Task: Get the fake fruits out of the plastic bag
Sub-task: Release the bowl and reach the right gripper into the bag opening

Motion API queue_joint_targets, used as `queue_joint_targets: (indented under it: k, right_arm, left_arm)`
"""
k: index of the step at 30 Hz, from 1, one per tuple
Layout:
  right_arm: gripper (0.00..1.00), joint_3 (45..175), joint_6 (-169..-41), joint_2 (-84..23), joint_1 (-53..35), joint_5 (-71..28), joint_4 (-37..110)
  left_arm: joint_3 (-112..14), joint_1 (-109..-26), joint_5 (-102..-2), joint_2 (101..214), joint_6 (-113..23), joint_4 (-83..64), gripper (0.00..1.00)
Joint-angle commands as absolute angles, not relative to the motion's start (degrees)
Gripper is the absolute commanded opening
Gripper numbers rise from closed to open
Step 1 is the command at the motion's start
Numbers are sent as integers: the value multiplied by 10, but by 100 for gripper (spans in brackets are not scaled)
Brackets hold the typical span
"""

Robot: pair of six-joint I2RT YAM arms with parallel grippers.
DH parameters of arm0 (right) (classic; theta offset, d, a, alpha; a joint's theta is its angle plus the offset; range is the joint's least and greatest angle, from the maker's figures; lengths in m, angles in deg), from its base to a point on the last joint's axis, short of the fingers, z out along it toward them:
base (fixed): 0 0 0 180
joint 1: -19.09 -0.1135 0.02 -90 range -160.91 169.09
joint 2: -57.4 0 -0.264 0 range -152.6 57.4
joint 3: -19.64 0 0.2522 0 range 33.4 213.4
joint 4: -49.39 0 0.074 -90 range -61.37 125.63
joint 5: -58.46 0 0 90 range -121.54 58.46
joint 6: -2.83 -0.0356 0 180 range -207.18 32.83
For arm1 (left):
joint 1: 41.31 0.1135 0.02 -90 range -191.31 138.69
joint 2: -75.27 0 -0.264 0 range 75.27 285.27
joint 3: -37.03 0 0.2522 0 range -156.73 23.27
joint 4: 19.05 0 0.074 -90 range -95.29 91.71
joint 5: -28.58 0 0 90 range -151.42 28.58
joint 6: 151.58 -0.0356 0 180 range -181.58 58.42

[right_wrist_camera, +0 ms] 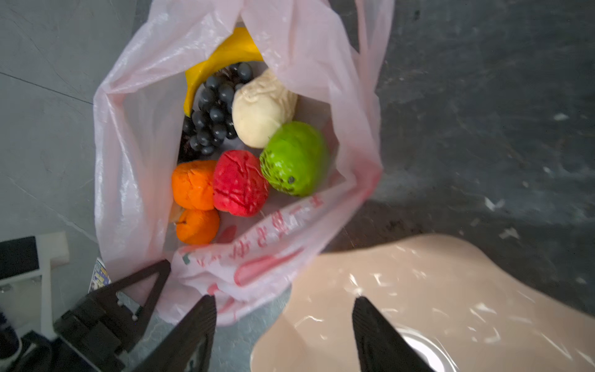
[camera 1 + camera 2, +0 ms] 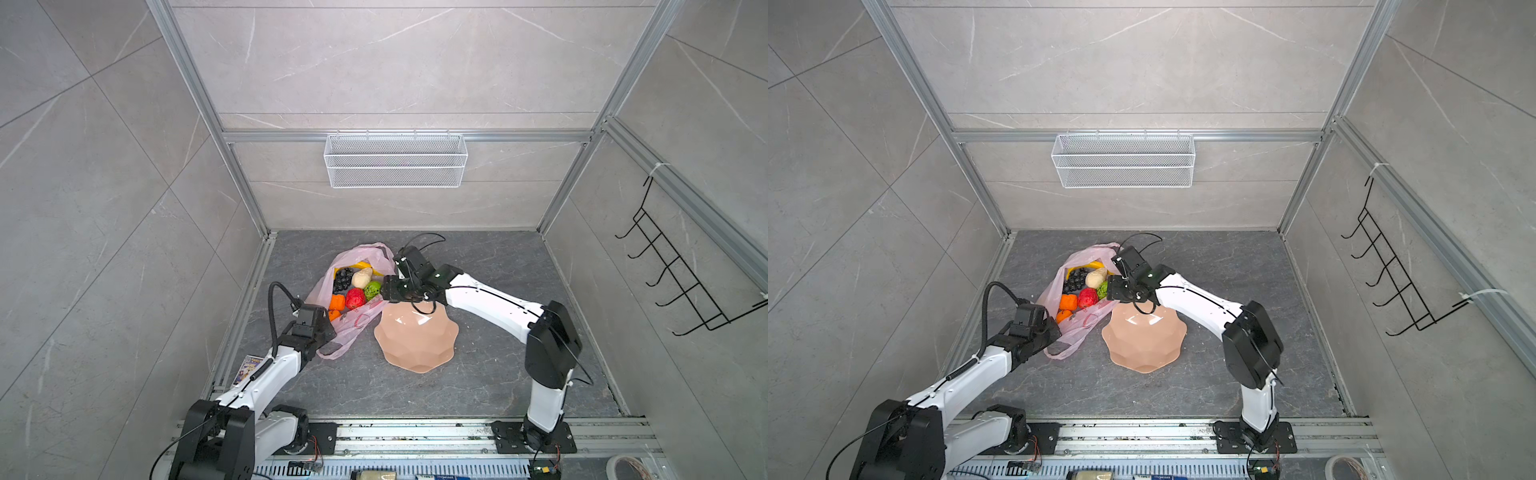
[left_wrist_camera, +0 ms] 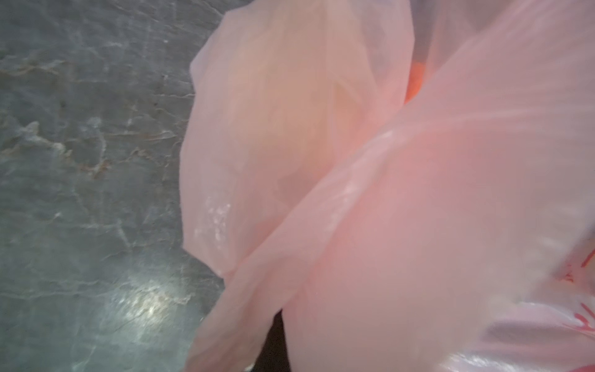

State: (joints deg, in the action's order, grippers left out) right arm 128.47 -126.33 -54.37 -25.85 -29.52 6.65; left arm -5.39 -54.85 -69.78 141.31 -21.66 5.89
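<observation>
Out-of-focus pink film of the bag (image 3: pixel 418 209) fills the left wrist view; only a sliver of an orange (image 3: pixel 417 80) shows. The fingertips of the left gripper (image 1: pixel 162 267) sit hidden under its own wrist in both top views. The banana (image 1: pixel 225 54) is mostly buried beneath film and grapes (image 1: pixel 212 112). The right gripper (image 1: pixel 283 299) has its fingers cut off by the frame edge in its wrist view, and in both top views covers the far rim of the plate (image 2: pixel 415 345). The bag's red print (image 1: pixel 257 238) is crumpled beyond reading. A card (image 2: pixel 249 368) beside the left arm, half covered, is too small to read.
</observation>
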Motion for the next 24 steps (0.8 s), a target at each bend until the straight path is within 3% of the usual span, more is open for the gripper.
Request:
queue_joint_targets:
  k: [1, 14, 24]
  right_arm:
    - [69, 1358, -1249, -601, -265, -300, 43]
    - [69, 1586, -1202, -786, -264, -368, -86]
    - [72, 1652, -1131, -849, -257, -372, -126]
  left_arm:
    - [-74, -552, -681, 1430, -256, 38, 0]
    - [-76, -553, -707, 1418, -259, 51, 0]
    - [-74, -552, -719, 1416, -256, 53, 0]
